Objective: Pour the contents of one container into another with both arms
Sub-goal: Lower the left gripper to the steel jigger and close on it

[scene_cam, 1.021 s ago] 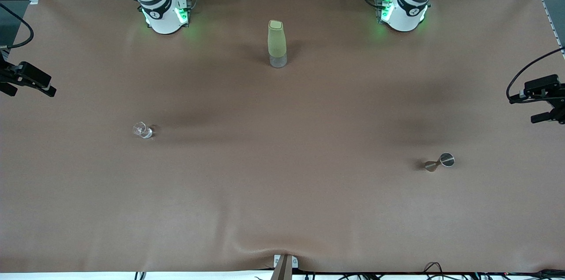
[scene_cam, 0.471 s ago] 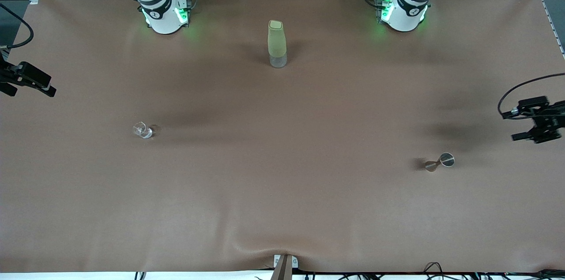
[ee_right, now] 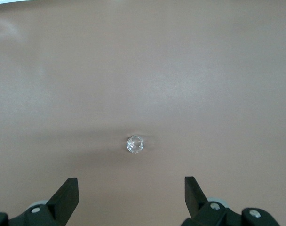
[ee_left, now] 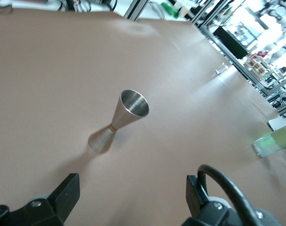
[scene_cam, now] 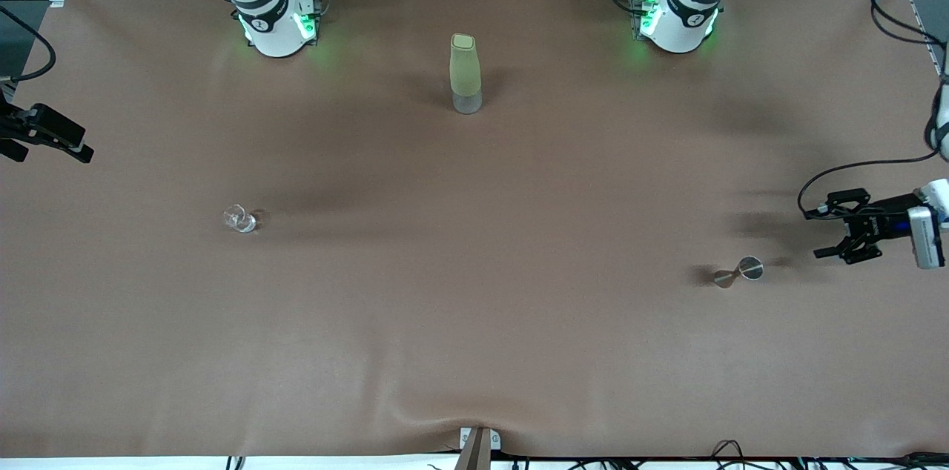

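A small steel jigger (scene_cam: 738,272) stands upright toward the left arm's end of the table; the left wrist view shows it as a jigger (ee_left: 118,122) with its cup open upward. My left gripper (scene_cam: 827,227) hangs open well above the table beside it, apart from it, and the left gripper (ee_left: 132,188) holds nothing. A tiny clear glass (scene_cam: 239,219) sits toward the right arm's end, and the glass (ee_right: 134,144) lies ahead of my open right gripper (ee_right: 131,188). The right gripper (scene_cam: 52,147) waits over the table's edge.
A tall bottle (scene_cam: 465,74) with a yellow-green sleeve and clear base stands midway between the two arm bases, farther from the front camera than both small vessels. The bottle (ee_left: 274,141) also shows in the left wrist view. A brown mat (scene_cam: 474,322) covers the table.
My left gripper has come down and in over the table toward the jigger, its arm now showing more. The right gripper, jigger, glass and bottle have not moved.
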Motion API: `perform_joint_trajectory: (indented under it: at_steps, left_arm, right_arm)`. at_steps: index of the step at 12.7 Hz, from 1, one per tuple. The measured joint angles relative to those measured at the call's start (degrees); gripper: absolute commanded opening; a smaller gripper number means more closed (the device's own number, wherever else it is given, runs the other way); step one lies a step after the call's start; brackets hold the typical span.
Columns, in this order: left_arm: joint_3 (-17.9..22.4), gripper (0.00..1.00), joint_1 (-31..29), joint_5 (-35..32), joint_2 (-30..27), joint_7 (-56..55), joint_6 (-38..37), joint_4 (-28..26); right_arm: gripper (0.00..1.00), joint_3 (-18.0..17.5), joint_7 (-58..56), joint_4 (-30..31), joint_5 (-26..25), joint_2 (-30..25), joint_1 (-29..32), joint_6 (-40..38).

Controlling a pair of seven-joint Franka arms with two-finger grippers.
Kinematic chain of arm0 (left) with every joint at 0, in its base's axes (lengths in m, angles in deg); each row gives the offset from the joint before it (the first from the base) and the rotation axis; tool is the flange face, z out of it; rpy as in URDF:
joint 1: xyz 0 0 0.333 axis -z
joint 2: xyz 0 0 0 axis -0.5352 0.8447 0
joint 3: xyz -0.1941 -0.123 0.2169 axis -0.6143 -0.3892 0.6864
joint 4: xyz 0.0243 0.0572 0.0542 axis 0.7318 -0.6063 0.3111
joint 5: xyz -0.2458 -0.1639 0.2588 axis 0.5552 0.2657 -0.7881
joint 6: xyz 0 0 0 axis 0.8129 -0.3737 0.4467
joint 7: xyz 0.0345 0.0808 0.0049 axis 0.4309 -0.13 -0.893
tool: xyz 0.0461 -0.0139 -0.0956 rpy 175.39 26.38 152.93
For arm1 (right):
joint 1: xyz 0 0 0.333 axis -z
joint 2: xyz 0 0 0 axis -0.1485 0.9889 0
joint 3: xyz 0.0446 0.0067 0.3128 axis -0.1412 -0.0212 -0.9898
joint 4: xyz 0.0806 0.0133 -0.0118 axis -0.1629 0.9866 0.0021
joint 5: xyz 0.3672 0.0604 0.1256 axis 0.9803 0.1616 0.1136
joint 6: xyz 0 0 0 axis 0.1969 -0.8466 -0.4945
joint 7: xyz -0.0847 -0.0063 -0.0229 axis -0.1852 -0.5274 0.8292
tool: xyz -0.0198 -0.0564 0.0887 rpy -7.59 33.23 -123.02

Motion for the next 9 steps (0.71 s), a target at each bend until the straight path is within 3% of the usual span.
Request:
perform_joint_trajectory:
  at_steps: [4,9]
  left_arm:
    - [-0.1,1.0,0.0,7.2,6.0,15.4,0.0,1.6]
    - [-1.7,1.0,0.1,12.9,12.2,26.8,-0.1,4.3]
  right_arm:
    - [1.0,0.0,-4.4,0.0,-0.2,0.0,0.1,0.0]
    - [1.0,1.1,-34.5,0.0,-0.5,0.2,7.1,-0.4]
